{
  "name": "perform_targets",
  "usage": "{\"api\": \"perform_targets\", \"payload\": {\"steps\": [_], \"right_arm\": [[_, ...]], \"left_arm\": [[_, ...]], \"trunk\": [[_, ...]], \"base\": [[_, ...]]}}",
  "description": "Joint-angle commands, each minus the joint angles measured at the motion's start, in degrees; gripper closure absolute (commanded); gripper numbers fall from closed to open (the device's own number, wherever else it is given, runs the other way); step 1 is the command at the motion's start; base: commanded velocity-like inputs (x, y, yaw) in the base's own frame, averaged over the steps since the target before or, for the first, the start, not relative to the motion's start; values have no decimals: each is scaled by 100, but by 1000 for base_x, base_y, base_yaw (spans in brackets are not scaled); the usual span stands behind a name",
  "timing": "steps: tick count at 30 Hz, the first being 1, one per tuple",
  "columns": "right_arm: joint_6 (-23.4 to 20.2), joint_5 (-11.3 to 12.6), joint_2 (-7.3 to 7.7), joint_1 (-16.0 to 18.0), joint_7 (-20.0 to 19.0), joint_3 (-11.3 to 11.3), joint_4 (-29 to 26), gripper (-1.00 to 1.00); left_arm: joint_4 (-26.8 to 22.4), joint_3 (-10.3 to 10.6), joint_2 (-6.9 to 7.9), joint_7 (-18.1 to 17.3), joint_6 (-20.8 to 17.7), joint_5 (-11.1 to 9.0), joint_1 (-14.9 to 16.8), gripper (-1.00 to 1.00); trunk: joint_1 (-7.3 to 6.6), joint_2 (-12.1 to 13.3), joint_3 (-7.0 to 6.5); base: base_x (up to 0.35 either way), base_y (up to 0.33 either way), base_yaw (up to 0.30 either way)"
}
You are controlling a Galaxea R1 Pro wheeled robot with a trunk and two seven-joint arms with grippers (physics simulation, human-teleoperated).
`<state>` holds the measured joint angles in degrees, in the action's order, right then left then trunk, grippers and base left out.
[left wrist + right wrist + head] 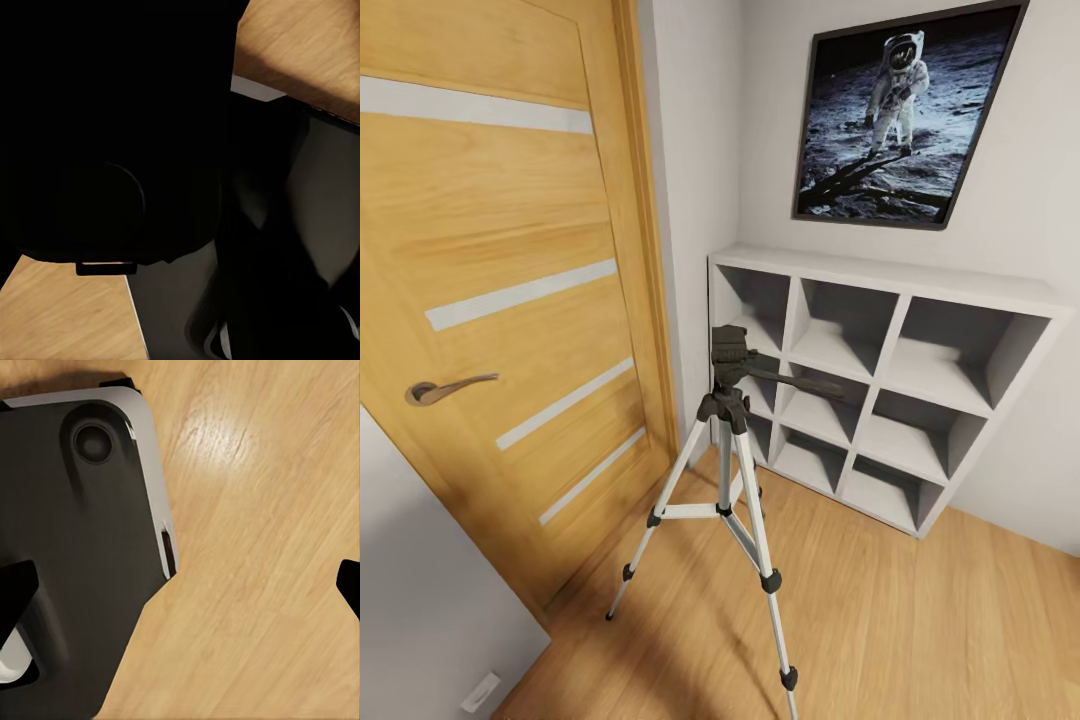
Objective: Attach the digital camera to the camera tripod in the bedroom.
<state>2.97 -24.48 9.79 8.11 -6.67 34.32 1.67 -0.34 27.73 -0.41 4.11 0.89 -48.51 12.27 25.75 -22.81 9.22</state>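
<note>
Nearest your head camera stands the camera tripod (726, 470), upright on the light wood plank floor (920, 620) of the bedroom, silver legs splayed, black head on top with its long pan handle pointing toward the grey cube shelf (880, 380) just behind it. You have the oak door (510, 300) with its white stripes and metal lever handle (445, 388) to the tripod's left, and the astronaut moon poster (905, 110) hangs on the pale grey wall above the shelf. A grey panel (430, 590) cuts across the lower left corner of that view. Your right gripper (187, 585) looks down at the plank floor: one dark fingertip (16, 592) sits at one edge of the right wrist picture and the other at the opposite edge, so the fingers stand wide apart with nothing between them. Beneath that gripper lies the robot's dark grey base (82, 555) with its pale rim and a round recess. Your left wrist camera is mostly blocked by a large black shape very close to the lens, with floor and dark base beyond; you cannot tell how the left gripper's fingers stand.
</note>
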Motion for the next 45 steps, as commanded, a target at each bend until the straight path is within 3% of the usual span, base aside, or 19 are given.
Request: {"api": "perform_targets", "payload": {"steps": [1, 33, 36, 38, 40, 42, 43, 44, 45], "right_arm": [[12, -40, 5, 7, 28, 49, 24, -100], [86, -129, 11, 12, 25, 21, -23, -100], [-110, -125, 88, 39, -110, 31, -923, -100], [-665, -110, 90, 84, -403, 31, -2011, -100], [-1869, -92, 56, 115, -1207, 32, -3722, -100], [-2330, -91, 39, 120, -1560, 29, -4387, -100], [-2736, -89, 20, 124, -1877, 5, -5019, -100], [-3799, -42, -120, 245, -2526, -474, -6897, -100], [-3933, -31, -137, 299, -2564, -561, -7103, -100]], "left_arm": [[-1, 49, -2, 20, 8, -26, 3, 100], [-1, 50, -3, 20, 8, -24, 3, 100], [-1, 50, -3, 20, 8, -22, 3, 100], [-1, 51, -3, 20, 8, -22, 3, 100], [-1, 51, -3, 19, 10, -19, 3, 100], [-1, 52, -3, 19, 9, -19, 3, 100], [-1, 53, -3, 18, 9, -18, 3, 100], [-2, 56, -9, 14, 10, -18, 3, 100], [-4, 56, -10, 13, 10, -18, 3, 100]], "trunk": [[3, -11, 11], [3, -11, 11], [3, -11, 11], [3, -11, 11], [3, -11, 11], [3, -11, 11], [3, -11, 11], [3, -11, 11], [3, -11, 11]], "base": [[0, 0, 0], [43, -27, 0], [0, 0, 0], [0, 0, 0], [0, 0, 0], [0, 0, 0], [0, 0, 0], [0, 0, 0], [0, 0, 0]]}}
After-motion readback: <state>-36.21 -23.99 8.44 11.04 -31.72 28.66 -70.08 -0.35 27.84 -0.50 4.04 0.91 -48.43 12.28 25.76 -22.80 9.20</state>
